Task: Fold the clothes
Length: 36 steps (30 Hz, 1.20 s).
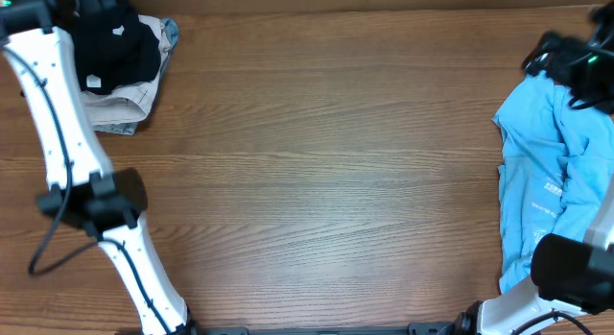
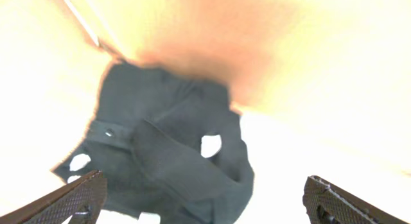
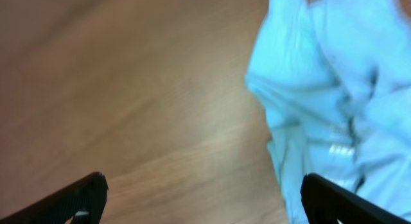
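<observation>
The clothes lie in two heaps. A crumpled black garment (image 1: pixel 120 42) with small white marks rests on the table's far left corner, and it covers the lower left part of the left wrist view (image 2: pixel 173 147). My left gripper (image 1: pixel 72 1) hovers above it, open (image 2: pixel 205 208) and holding nothing. A light blue T-shirt (image 1: pixel 552 172) with white print lies bunched along the right edge and shows in the right wrist view (image 3: pixel 334 102). My right gripper (image 1: pixel 549 57) hangs over the shirt's far left corner, open (image 3: pixel 205 208). Bare wood shows between its fingers, and one fingertip (image 3: pixel 347 201) is over the blue cloth.
A beige garment (image 1: pixel 120 105) lies under the black one, sticking out toward the front. The wooden table (image 1: pixel 326 162) stretches between the two heaps. The white arm links (image 1: pixel 67 143) cross the left side, and the right arm's base (image 1: pixel 566 268) sits over the shirt's near end.
</observation>
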Available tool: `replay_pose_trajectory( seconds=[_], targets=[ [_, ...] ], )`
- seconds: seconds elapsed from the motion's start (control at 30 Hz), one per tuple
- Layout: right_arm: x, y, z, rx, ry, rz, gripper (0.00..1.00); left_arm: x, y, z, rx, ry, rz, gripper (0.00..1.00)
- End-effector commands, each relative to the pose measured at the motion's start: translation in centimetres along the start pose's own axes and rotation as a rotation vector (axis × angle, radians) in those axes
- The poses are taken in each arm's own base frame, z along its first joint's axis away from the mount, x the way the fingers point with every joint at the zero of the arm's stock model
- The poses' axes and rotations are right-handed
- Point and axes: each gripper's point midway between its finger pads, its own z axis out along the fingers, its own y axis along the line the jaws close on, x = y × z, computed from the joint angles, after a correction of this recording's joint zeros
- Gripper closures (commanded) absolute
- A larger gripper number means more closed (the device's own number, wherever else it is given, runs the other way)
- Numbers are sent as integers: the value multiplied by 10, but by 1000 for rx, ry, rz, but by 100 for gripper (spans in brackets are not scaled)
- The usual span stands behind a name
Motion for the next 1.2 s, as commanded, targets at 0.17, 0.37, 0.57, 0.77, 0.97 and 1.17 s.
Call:
replay_pose_trajectory(
  seconds=[0.17, 0.37, 0.57, 0.77, 0.97, 1.17],
  targets=[
    [-14, 48, -131, -176, -326, -104, 0, -17, -12, -66, 47, -57, 4, 0],
    [13, 59, -200, -223, -481, -135, 0, 4, -9, -62, 32, 28, 8, 0],
    [44, 65, -250, -262, -595, -153, 0, 9, -8, -62, 29, 48, 9, 0],
    [62, 66, -275, -271, -656, -169, 0, 9, -8, -62, 29, 48, 9, 0],
    [64, 65, -277, -265, -665, -172, 0, 9, -8, -62, 29, 48, 9, 0],
    [65, 71, -275, -300, -647, -182, 0, 9, -8, -62, 29, 48, 9, 0]
  ],
)
